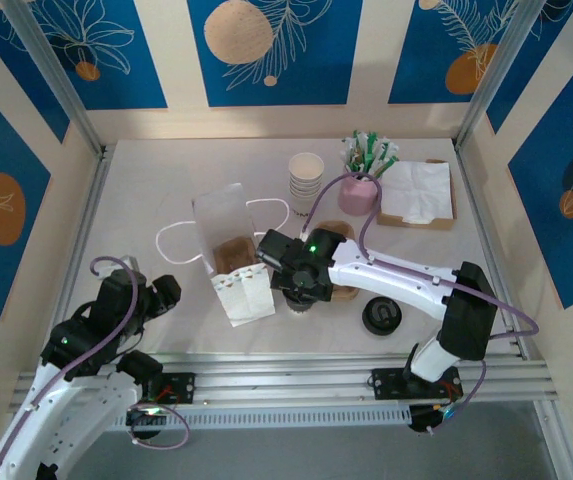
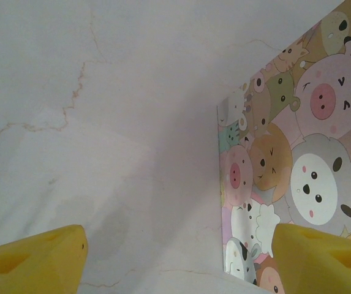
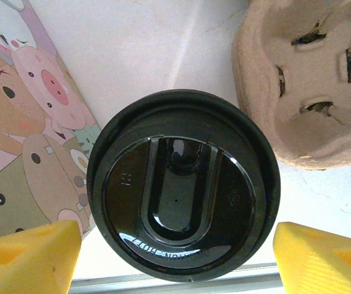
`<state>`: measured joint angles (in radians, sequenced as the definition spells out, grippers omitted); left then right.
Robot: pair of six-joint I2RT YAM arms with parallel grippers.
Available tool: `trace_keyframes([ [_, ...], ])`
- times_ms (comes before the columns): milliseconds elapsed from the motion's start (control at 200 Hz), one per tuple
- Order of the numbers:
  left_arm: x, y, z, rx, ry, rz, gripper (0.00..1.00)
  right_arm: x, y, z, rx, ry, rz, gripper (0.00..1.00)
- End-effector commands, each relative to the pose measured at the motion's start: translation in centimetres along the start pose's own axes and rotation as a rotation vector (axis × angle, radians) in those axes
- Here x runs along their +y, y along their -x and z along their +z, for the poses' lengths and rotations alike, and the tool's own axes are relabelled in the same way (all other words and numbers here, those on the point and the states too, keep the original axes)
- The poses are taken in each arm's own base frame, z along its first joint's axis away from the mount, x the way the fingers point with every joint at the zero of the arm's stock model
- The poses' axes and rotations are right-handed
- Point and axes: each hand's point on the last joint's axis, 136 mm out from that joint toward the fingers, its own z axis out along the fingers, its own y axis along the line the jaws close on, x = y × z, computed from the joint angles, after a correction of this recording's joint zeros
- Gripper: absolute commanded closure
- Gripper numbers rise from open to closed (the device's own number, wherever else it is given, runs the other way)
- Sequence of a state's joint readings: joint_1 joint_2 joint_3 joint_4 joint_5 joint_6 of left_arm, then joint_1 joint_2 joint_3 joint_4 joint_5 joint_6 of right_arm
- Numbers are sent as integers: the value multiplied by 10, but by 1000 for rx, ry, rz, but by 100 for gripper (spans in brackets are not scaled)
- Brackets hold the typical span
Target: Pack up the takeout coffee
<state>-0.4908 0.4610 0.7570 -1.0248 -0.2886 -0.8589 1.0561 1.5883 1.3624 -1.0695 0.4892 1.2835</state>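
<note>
Packing not done: the coffee [image 3: 181, 190] stands mid-frame, beside the carrier [image 3: 304, 79] at upper right, not slotted. Right gripper [image 3: 176, 251] jaws are spread astride it. Left gripper [image 2: 175, 260] jaws are spread and empty.

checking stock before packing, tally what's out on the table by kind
capped cup: 1
cup stack: 1
lid pile: 1
carrier beside the cup: 1
bag: 1
pink pot: 1
napkin pile: 1
total: 7
</note>
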Motion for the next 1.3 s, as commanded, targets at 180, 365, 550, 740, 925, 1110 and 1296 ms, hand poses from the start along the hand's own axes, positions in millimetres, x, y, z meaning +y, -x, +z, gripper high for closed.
trace_keyframes([
  [180,4,-1,4,-4,16,-22,21,-11,6,1,-13,-54,17,18],
  [365,4,-1,5,-3,22,-25,21,-6,9,2,-12,-32,12,18],
  [550,4,-2,5,3,20,-23,21,0,9,3,-11,-10,6,18],
  [740,3,-2,6,4,18,-25,22,-1,7,9,2,-18,5,18],
  [925,4,-3,6,3,19,-24,22,-6,7,13,2,-41,11,18],
  [1110,4,-4,8,10,20,-25,22,-10,6,16,3,-67,4,18],
  [1296,4,-4,8,10,20,-25,22,-10,4,21,19,-78,-2,19],
])
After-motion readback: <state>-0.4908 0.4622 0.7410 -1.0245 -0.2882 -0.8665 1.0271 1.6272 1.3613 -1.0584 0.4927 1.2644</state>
